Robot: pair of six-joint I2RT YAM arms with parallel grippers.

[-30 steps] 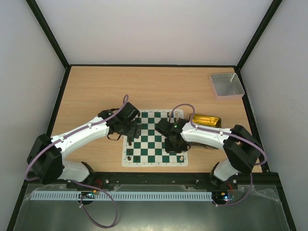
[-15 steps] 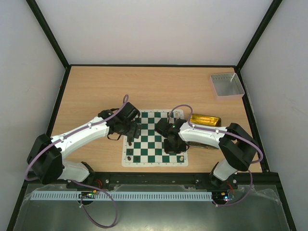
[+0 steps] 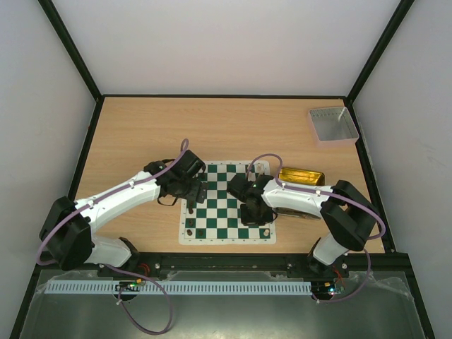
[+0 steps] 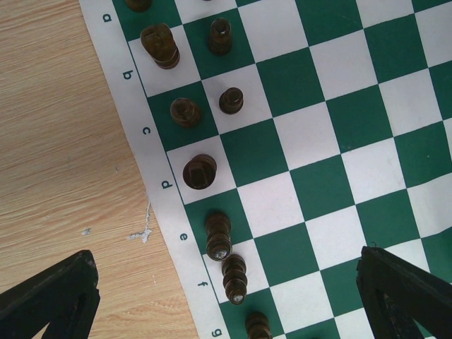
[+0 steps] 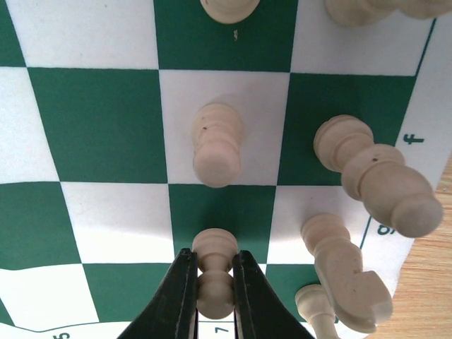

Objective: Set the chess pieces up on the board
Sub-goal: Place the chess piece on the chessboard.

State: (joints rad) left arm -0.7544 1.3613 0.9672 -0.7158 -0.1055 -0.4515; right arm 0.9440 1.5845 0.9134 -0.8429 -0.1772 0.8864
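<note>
The green and white board (image 3: 227, 202) lies at the table's front middle. My right gripper (image 5: 213, 289) is shut on a cream-white pawn (image 5: 214, 282) and holds it over a green square near the board's right edge (image 3: 256, 212). Other cream pieces stand close by: a pawn (image 5: 217, 145), a bishop (image 5: 374, 176) and a knight (image 5: 346, 272). My left gripper (image 3: 192, 189) hangs open and empty over the board's left edge, its fingertips (image 4: 49, 296) wide apart. Below it several black pieces stand in the first two rows, among them a rook (image 4: 199, 171) and a pawn (image 4: 231, 100).
A translucent yellow tray (image 3: 302, 176) lies right of the board, partly under my right arm. A small grey tray (image 3: 332, 125) stands at the back right. Bare wood (image 4: 63, 141) lies left of the board.
Between one second and half a second ago my right arm drew in slightly toward the board. Since then nothing has visibly moved.
</note>
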